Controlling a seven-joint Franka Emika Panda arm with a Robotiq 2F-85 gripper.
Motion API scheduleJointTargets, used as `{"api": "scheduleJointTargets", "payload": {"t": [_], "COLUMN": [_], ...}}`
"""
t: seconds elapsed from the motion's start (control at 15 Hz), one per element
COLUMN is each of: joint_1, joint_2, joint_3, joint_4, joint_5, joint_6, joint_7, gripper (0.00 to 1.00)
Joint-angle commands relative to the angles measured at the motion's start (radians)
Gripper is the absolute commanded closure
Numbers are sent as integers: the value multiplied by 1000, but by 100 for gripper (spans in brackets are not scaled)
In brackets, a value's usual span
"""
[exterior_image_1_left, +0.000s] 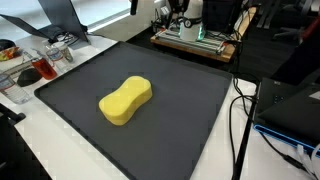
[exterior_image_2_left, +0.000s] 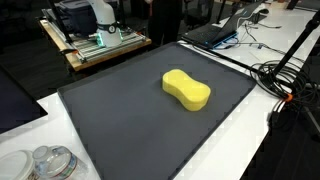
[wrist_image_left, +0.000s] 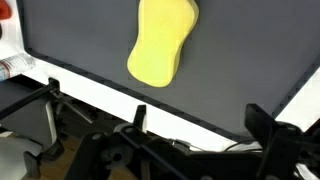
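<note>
at mat (exterior_image_1_left: 190, 130) centre, sponge (exterior_image_1_left: 126, 101), edges well apart

Quick count: one yellow sponge (exterior_image_1_left: 126, 101) on one dark mat (exterior_image_1_left: 190, 125), and that mat covers one white worktop (exterior_image_1_left: 60, 140). There's one laptop (exterior_image_2_left: 215, 32) past the mat's far edge. The clear containers (exterior_image_2_left: 50, 162) by the mat's near corner number two.

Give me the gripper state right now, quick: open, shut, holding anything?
Gripper: open, fingers spread, holding nothing; yellow sponge lies apart on the mat.
</note>
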Motion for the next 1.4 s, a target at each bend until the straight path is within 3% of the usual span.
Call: {"api": "scheduleJointTargets", "payload": {"t": [0.0, 0.13, 0.2, 0.6, 0.93, 1.13, 1.33], "joint_1": [54, 71, 72, 85, 139, 190, 226], "joint_2": [131, 177, 119, 173, 329, 440, 554], "joint_3": [-18, -25, -34, -42, -44, -71, -106], "joint_4": [124, 157, 93, 142, 356, 504, 646], "joint_5": [-80, -56, -50, -48, -54, -73, -81], "joint_6": [-14, 1, 3, 5, -163, -323, -407], "joint_7": [11, -5, 2, 0, -33, -28, -37], "gripper": [0, 0, 0, 0, 0, 0, 0]}}
